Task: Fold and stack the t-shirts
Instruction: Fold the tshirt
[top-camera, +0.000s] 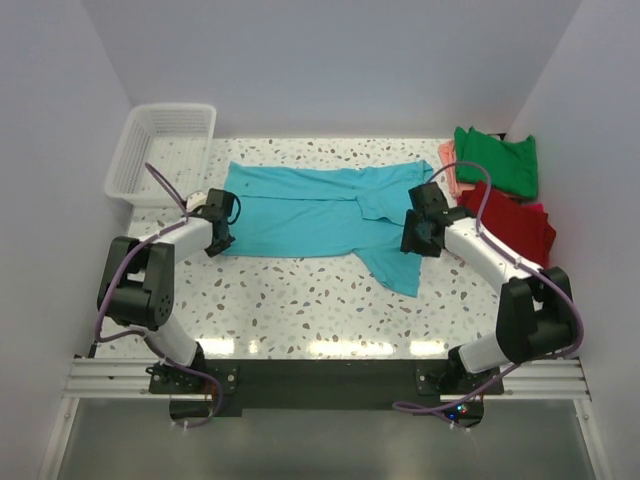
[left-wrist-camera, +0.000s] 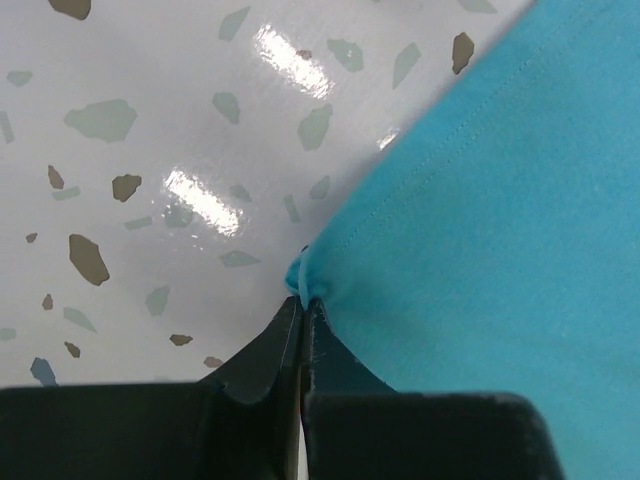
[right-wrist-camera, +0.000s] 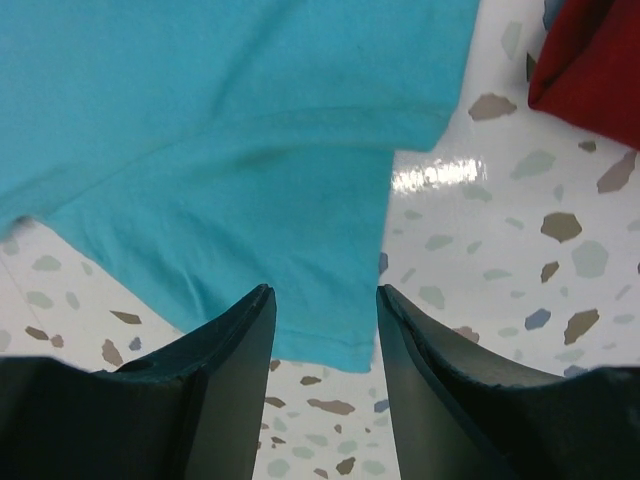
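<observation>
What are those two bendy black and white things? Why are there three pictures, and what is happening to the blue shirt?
Those are two robot arms, the left arm and the right arm, bolted to the near edge of a speckled table. The big picture comes from a camera above and behind them. The other two come from small cameras on each wrist, so you see the black fingers up close.

A turquoise t-shirt lies partly folded on the table. The left gripper is shut, pinching the shirt's edge. The right gripper is open at the end of a sleeve and holds nothing.

On the right lie a green t-shirt, a red t-shirt and a pink t-shirt peeking out. A white basket sits far left.
</observation>
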